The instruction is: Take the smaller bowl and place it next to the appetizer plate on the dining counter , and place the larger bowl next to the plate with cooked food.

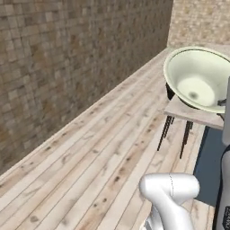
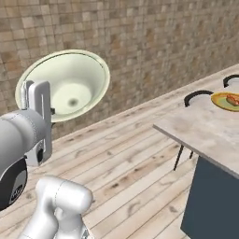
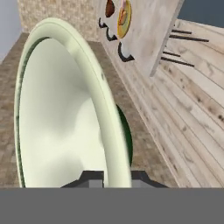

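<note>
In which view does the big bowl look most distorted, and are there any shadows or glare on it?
Hand view: the larger bowl is very close, stretched into a tall oval, its inside softly shaded. Right base view: a small dark spot at its bottom, no glare. Left base view: the same dark spot, an even, matte rim.

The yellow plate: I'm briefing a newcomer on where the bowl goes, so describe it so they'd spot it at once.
Find the beige marble dining counter with its dark blue base. Near its far end, by the black stools, lies the yellow plate. It is flat and carries pink and red food, unlike the wide cream bowl held up in the end effector.
</note>
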### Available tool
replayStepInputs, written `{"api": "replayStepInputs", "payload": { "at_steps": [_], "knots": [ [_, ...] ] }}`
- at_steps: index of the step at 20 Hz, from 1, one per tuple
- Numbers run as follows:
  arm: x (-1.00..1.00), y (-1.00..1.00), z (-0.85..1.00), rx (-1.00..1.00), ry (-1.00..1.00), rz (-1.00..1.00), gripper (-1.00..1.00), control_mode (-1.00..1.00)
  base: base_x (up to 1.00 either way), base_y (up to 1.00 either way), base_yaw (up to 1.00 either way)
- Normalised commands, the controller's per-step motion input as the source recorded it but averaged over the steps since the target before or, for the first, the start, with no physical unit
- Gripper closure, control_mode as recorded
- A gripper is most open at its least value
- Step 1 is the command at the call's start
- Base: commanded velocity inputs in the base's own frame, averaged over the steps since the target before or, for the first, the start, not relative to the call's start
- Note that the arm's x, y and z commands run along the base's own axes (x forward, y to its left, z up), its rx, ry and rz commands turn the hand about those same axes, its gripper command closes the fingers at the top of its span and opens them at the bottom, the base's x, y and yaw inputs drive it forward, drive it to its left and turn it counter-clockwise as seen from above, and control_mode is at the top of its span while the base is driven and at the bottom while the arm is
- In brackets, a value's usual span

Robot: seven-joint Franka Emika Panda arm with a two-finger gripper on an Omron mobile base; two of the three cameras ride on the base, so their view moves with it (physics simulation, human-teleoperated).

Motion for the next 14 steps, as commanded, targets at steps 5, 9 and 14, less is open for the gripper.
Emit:
{"api": "replayStepInputs", "payload": {
  "at_steps": [5,9,14],
  "knots": [
    [0.00,0.00,0.00,0.00,0.00,0.00,1.00,1.00,0.81,1.00,-0.53],
    [0.00,0.00,0.00,0.00,0.00,0.00,1.00,1.00,0.36,1.00,-0.40],
    [0.00,0.00,0.00,0.00,0.00,0.00,1.00,1.00,0.29,1.00,-0.39]
  ]
}}
